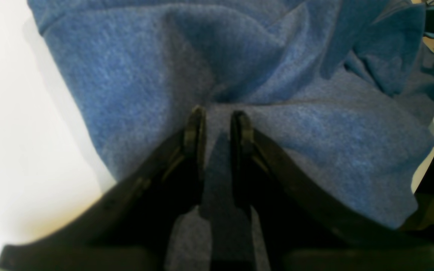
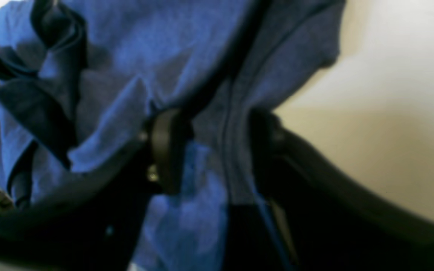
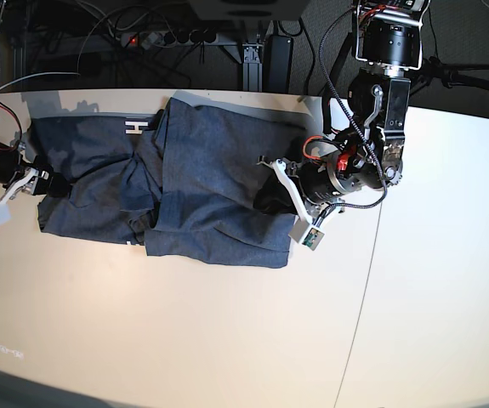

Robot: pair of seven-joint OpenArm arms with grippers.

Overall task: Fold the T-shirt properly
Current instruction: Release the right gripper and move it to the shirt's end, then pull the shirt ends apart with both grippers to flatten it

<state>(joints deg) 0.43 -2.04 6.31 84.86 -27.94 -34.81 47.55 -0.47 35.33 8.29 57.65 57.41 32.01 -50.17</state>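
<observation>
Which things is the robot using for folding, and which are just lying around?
Using:
T-shirt
left gripper
right gripper
table

Lying around:
cables
power strip

The T-shirt covers the upper left of the desk, rumpled into raised folds at mid-width. The left claw occupies its right edge, the right claw its left edge. Bare desk lies open below and right of the shirt. Cables crowd behind the far edge.
</observation>
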